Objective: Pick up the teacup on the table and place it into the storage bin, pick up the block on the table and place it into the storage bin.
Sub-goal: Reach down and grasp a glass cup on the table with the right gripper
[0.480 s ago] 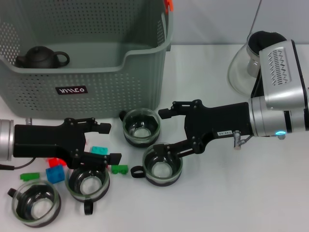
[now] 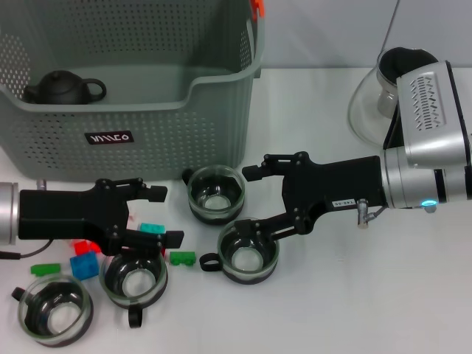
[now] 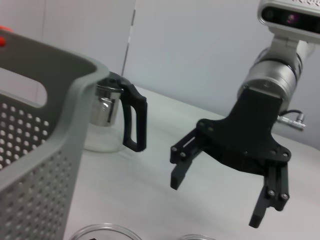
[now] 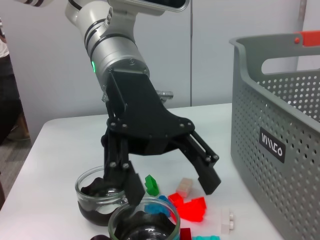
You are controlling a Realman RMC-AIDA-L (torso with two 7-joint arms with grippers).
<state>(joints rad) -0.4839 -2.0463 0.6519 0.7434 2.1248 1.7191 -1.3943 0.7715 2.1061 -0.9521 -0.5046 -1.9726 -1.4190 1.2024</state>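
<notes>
The right gripper (image 2: 254, 198) hangs with its fingers spread wide, one over the rim of a glass teacup (image 2: 248, 254) near the front middle of the tabletop and the other pointing toward the storage bin (image 2: 221, 110) at the back-left corner, so the cup sits just below and front of the gap. The left gripper (image 2: 168, 216), fingers also spread, reaches low across the front-left edge over the blocks (image 2: 153, 229), beside another teacup (image 2: 134, 279).

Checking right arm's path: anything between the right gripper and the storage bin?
Yes, in the head view: one glass teacup stands between the open right gripper and the storage bin wall.
</notes>
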